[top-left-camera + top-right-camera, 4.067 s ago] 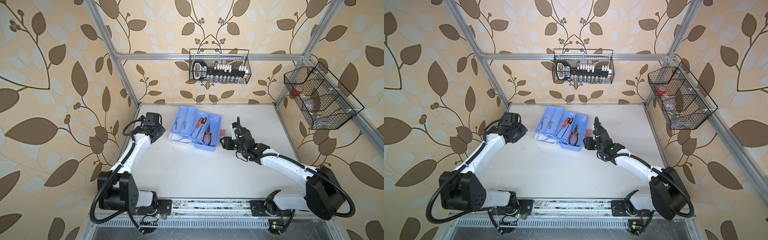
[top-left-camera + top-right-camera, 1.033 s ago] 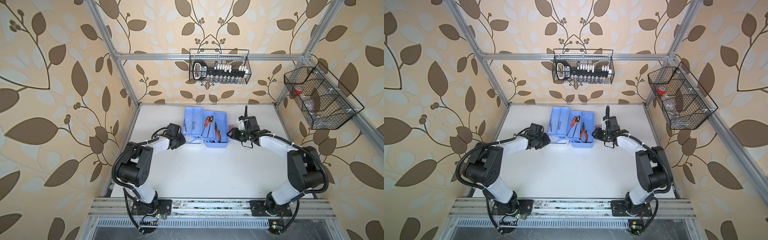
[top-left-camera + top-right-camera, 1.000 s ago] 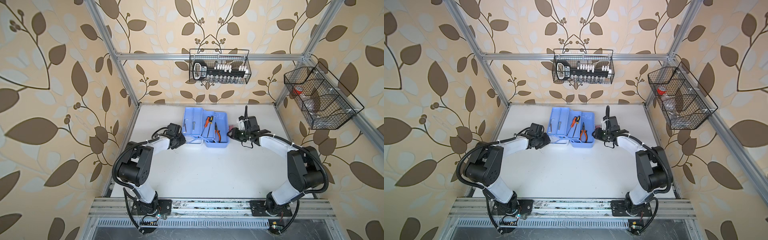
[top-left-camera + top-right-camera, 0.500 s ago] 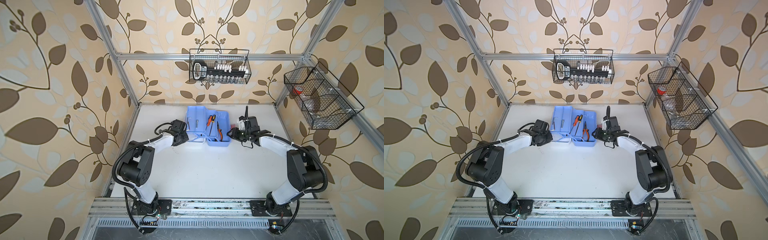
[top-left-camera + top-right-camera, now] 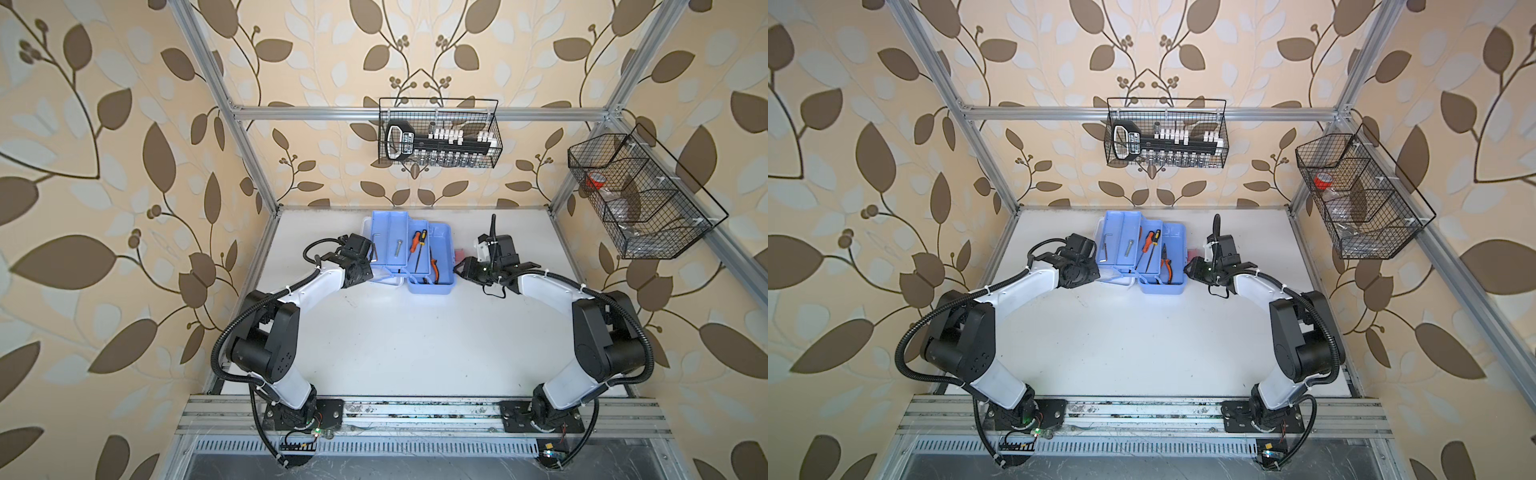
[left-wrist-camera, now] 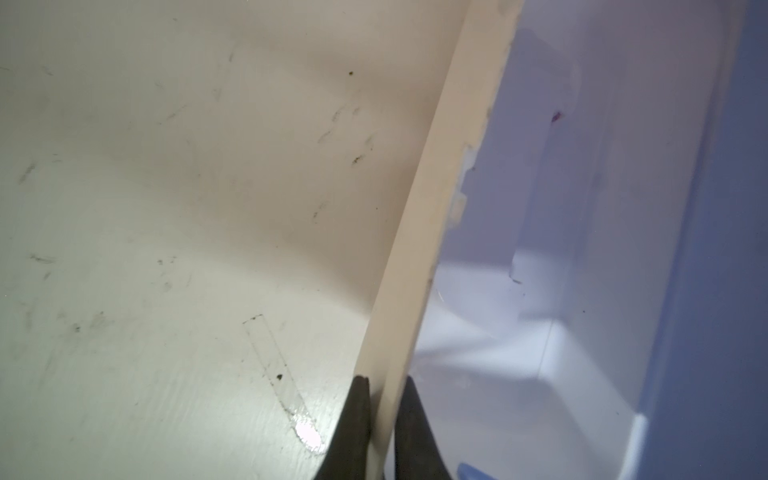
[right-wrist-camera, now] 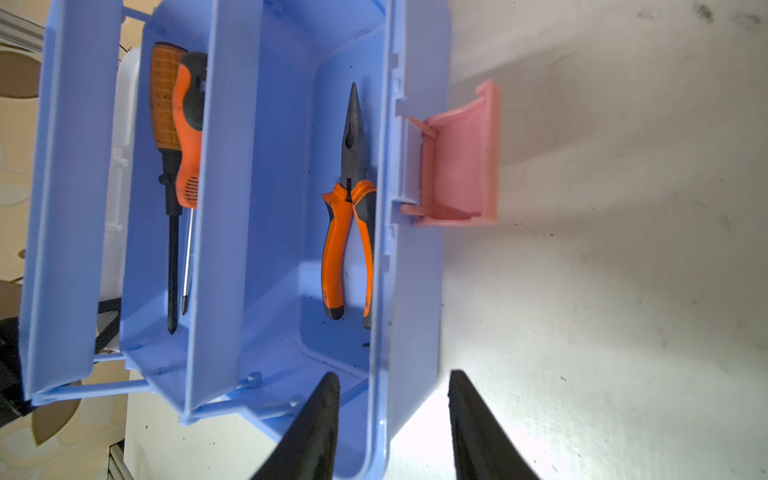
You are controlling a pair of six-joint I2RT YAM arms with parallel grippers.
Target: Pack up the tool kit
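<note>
Left end effector (image 6: 384,386) tightly pinched

light blue tool kit (image 5: 430,287) open, orange-black pliers (image 7: 352,183) and two screwdrivers (image 7: 183,137) inside

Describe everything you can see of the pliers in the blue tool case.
The pliers are needle-nosed, with dark metal jaws, shut and tapering to a point, and orange handles with black grips. They lie flat on the floor of the light blue case's deepest compartment, along the wall that bears the pink latch. That wall's rim hides part of one handle. Nothing grips them.
</note>
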